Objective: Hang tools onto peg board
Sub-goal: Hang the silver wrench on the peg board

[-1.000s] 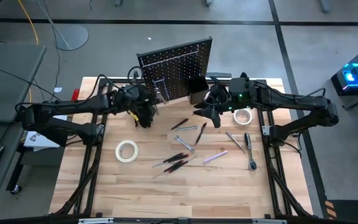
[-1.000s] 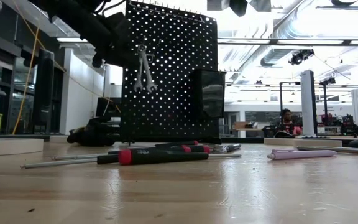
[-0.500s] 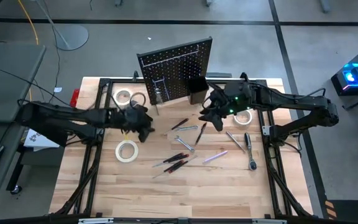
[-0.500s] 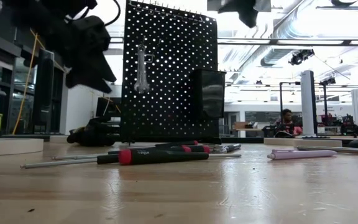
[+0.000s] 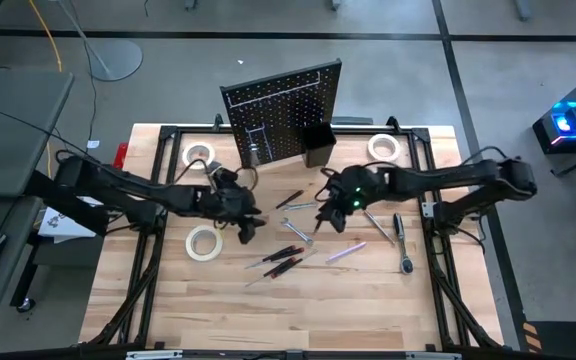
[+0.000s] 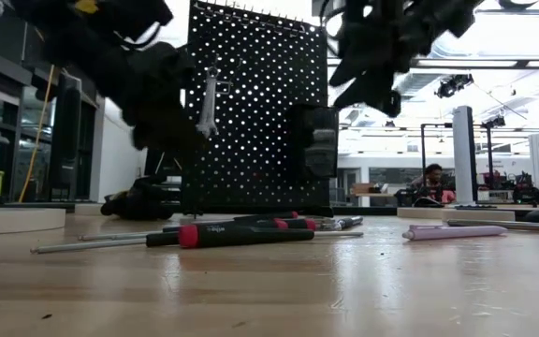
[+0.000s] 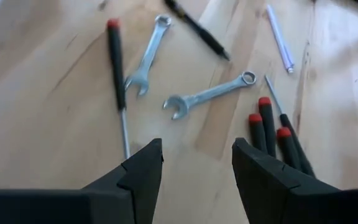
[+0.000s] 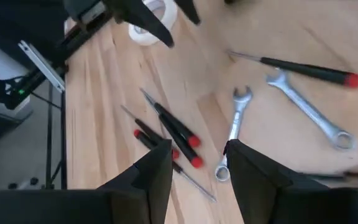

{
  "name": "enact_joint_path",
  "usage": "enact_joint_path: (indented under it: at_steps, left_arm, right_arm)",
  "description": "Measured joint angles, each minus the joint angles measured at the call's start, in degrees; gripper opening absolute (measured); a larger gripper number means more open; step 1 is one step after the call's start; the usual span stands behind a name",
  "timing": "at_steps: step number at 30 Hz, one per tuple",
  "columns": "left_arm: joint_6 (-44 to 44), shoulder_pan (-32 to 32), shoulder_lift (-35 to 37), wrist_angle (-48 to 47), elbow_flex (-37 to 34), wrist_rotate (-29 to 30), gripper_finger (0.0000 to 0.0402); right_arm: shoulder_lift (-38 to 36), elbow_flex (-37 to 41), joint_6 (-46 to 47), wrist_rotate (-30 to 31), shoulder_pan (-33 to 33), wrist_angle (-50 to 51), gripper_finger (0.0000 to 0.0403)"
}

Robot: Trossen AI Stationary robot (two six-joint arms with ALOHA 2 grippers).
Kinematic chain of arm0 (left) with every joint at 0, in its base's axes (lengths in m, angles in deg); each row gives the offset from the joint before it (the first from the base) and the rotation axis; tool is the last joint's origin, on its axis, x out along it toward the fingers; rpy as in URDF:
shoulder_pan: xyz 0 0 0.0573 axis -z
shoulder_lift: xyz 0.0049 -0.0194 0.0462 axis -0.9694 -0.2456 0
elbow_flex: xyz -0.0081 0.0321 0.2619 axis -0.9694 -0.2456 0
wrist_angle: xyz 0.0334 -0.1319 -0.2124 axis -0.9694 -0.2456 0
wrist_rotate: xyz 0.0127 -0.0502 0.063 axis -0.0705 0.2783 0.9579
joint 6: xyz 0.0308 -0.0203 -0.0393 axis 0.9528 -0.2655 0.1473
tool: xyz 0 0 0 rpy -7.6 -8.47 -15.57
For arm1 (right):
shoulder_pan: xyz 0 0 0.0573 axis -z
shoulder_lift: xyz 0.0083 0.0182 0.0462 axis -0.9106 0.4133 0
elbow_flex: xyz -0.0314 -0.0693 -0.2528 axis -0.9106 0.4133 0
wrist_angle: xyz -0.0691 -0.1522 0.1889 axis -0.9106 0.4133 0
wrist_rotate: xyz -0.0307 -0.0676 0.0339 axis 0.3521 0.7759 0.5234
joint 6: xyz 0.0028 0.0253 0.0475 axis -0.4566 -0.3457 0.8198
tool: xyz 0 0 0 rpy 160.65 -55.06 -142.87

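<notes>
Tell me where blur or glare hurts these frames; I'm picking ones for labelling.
Low view: both arms are motion-smeared dark shapes before the peg board, bright ceiling lights behind wash out its top edge, and the near table is soft. Left wrist view: the wrenches are slightly soft. Right wrist view: the tape roll is blurred. High view: evenly lit and sharp.

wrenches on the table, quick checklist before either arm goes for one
1. Left gripper open and empty: ok.
2. Right gripper open and empty: ok.
3. Two wrenches lie flat on the table, apart from each other: ok.
4. Grippers clear of each other over the same tools: cannot tell, they are close.
5. One wrench already hangs on the peg board: ok.
6. Free peg for the next one: cannot tell.
</notes>
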Motion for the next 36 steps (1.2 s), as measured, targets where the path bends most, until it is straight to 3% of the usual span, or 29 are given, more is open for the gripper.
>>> enact_joint_path:
  at_steps: [5, 8, 12, 15, 17, 21, 28, 36]
  left_arm:
    - [10.9, 0.0, -7.8, 4.0, 4.5, 0.0, 0.0173]
    - [18.4, 0.0, -12.7, 4.8, 7.2, 0.0, 0.0151]
    - [20.0, -0.4, -18.4, 6.3, 10.4, -1.2, 0.0077]
    - [19.2, -0.6, -21.7, 5.7, 12.0, -3.0, 0.0015]
    - [17.0, -0.6, -23.0, 5.9, 12.4, -2.9, 0.0012]
    - [16.2, -0.5, -23.5, 5.5, 12.4, -2.7, 0.0004]
    - [16.4, -0.5, -22.5, 4.1, 12.2, -2.7, 0.0001]
    - [16.4, -0.5, -21.6, 3.6, 12.3, -2.6, 0.0001]
  right_arm:
    - [6.1, -1.8, -2.6, -0.1, -2.6, 0.0, 0.0145]
    - [7.0, -2.5, -3.1, -0.1, -4.1, -0.1, 0.0144]
    - [6.8, -2.6, -1.7, 1.5, -6.4, 1.8, 0.0118]
    - [7.6, -1.9, -0.8, 2.1, -8.2, 2.6, 0.0052]
    - [8.5, -0.8, 1.1, 3.8, -9.2, 2.5, 0.0014]
    - [11.9, -0.1, 5.5, 8.7, -10.6, -0.2, 0.0004]
    - [21.4, -0.1, 10.6, 9.5, -11.5, -11.7, 0.0001]
    - [22.7, -0.1, 12.7, 15.2, -11.3, -9.9, 0.0000]
